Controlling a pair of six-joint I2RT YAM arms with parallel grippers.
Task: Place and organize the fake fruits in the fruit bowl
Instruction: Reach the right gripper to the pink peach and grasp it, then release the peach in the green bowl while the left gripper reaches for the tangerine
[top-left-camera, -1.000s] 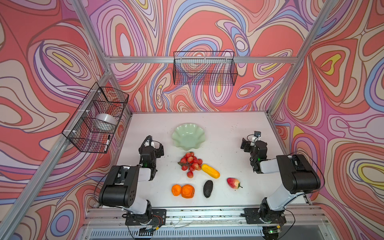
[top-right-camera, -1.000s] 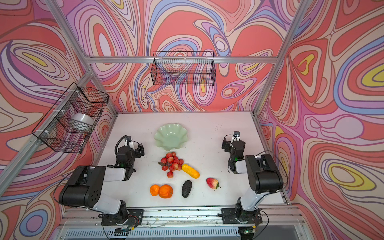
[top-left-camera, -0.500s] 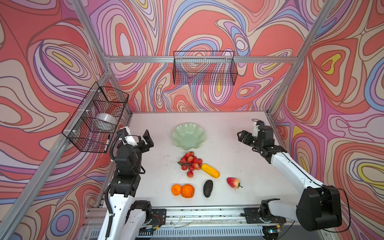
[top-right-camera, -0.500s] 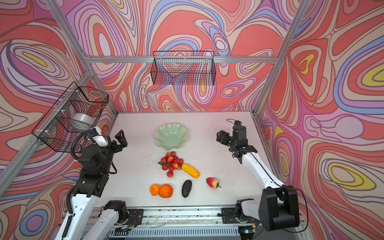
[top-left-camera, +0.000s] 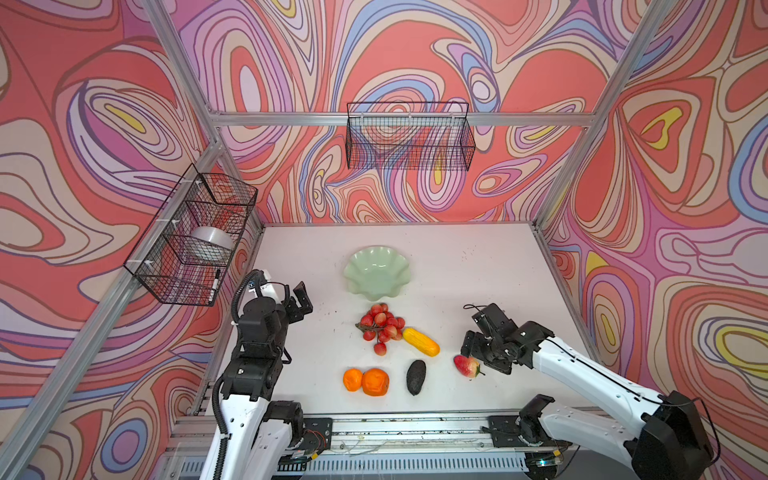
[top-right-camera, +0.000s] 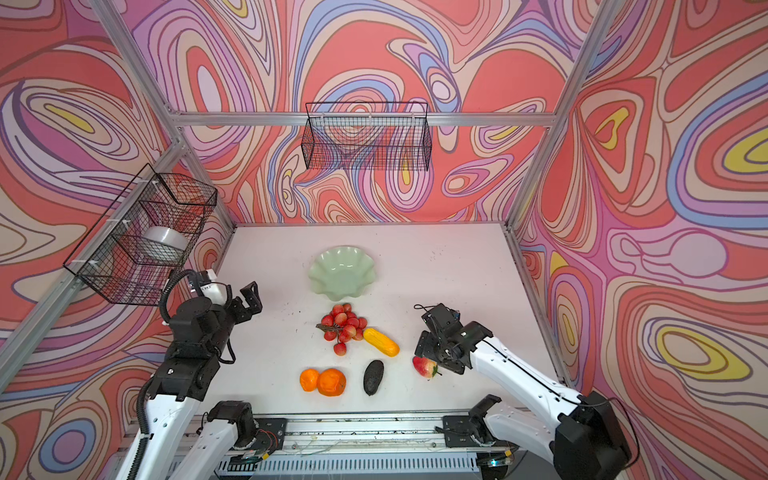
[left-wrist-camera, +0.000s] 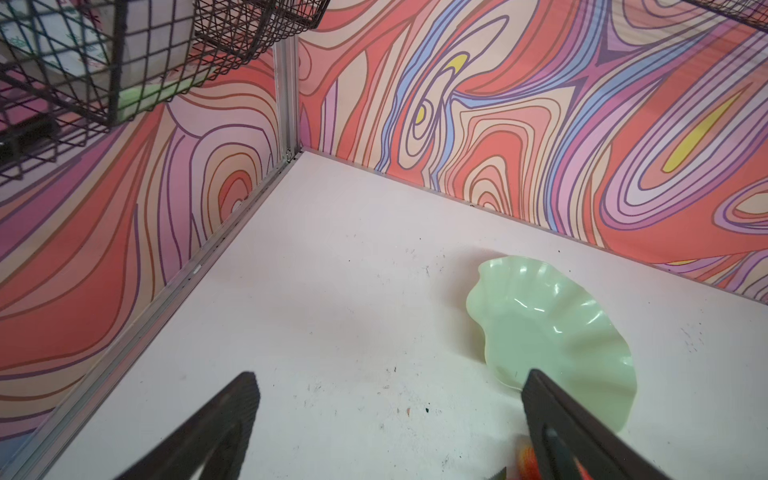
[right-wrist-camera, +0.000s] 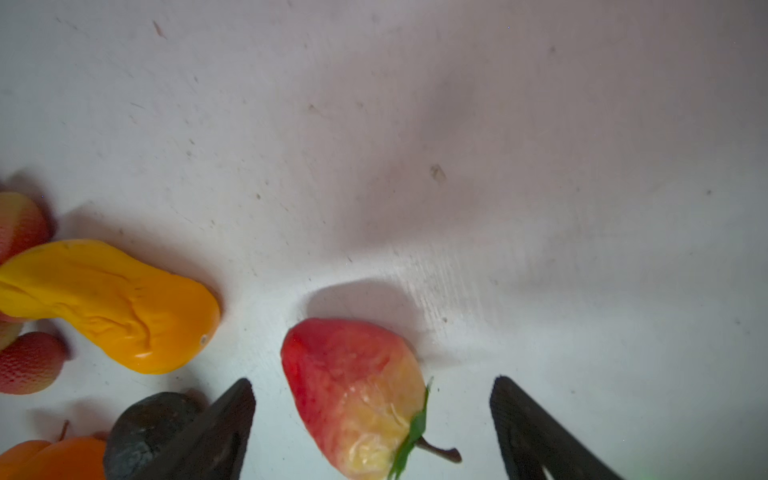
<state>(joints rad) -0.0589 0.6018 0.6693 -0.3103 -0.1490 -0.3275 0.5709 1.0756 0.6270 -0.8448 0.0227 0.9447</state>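
Lying between spread fingers (right-wrist-camera: 226, 419) of right gripper (right-wrist-camera: 372, 384): red strawberry-like fruit (right-wrist-camera: 353, 386).

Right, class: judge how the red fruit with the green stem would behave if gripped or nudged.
The red fruit tapers to one end, so a nudge would probably swing it round rather than roll it straight. Its skin looks dented and wrinkled, so it is likely hollow, light and squashy. The thin stem may bend.
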